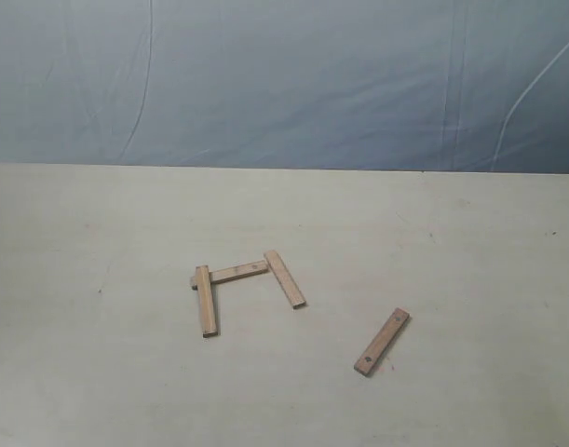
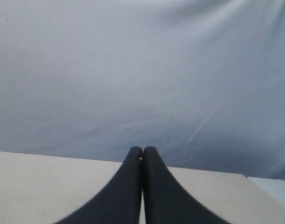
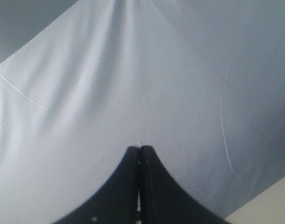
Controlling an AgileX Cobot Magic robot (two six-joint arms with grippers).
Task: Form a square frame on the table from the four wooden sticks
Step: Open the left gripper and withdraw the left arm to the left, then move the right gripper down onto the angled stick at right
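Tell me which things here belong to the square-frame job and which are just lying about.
Job: left stick, middle stick and right stick, forming an open U; loose fourth stick; table.
Just there: blue-grey backdrop cloth.

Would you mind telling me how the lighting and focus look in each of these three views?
Exterior view: soft, even light, no glare on the table; the stray stick is sharp, with only a thin shadow. Left wrist view: the shut left gripper is a dark, slightly soft silhouette. Right wrist view: the right gripper is likewise dark against brightly lit cloth.
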